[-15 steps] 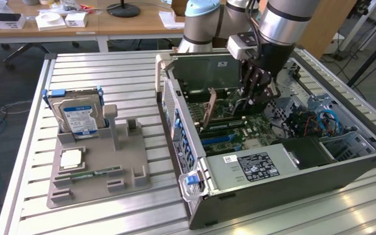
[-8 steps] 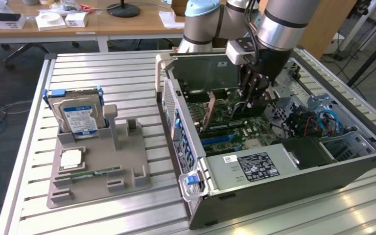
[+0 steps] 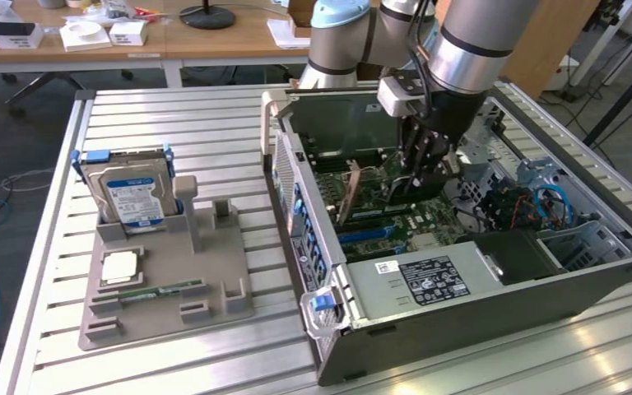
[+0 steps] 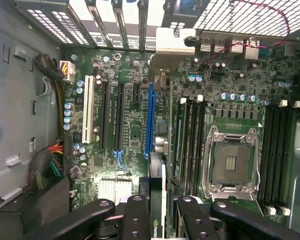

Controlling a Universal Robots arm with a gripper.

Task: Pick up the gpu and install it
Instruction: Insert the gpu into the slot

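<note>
My gripper (image 3: pixel 418 169) reaches down into the open computer case (image 3: pixel 579 284) and is shut on the gpu (image 3: pixel 401 189). In the wrist view the gpu (image 4: pixel 157 185) appears edge-on between the black fingers (image 4: pixel 135 215), with its silver end bracket (image 4: pixel 171 44) at the case's rear slot openings. The card hangs just above the motherboard, running alongside the long blue expansion slot (image 4: pixel 150 120). I cannot tell whether its edge touches the slot.
On the slatted table a grey fixture (image 3: pixel 211 292) holds a hard drive (image 3: pixel 129 193), a processor chip (image 3: pixel 118 267) and a RAM stick (image 3: pixel 162 290). Inside the case lie the power supply (image 3: pixel 431 280), cables (image 3: pixel 536 206), an empty processor socket (image 4: pixel 230 162) and black memory slots (image 4: pixel 190 135).
</note>
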